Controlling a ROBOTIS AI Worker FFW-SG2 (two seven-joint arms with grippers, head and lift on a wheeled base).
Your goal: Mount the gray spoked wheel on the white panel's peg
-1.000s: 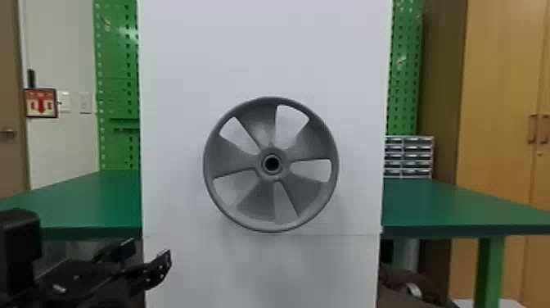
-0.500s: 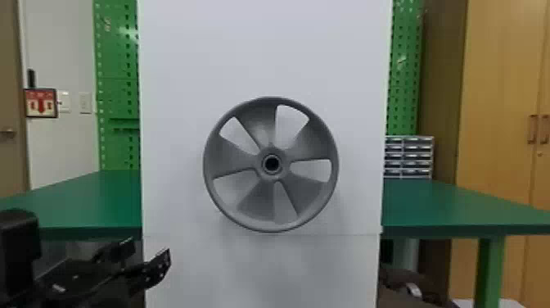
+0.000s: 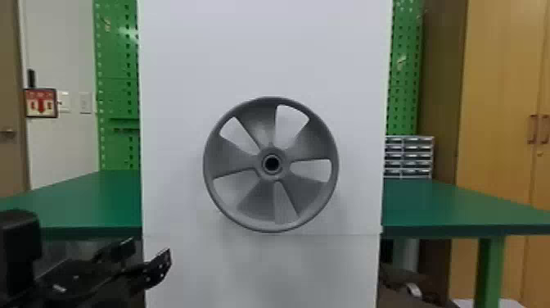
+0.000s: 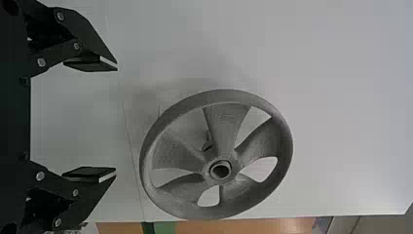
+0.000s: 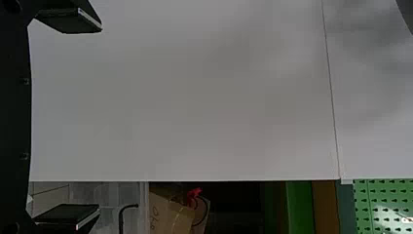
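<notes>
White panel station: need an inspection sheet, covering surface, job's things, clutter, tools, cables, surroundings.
Surface: white panel stands upright; green table behind it.
Job's things: gray spoked wheel upright at the panel's front, in neither tool; seating depth can't be told.
Clutter: cardboard box beyond the panel.
Tools: left tool open, empty; right tool open, empty.
Cables: thin black loop by the box, possibly a cable.
Surroundings: green pegboard, small drawer unit, wooden cabinet.
</notes>
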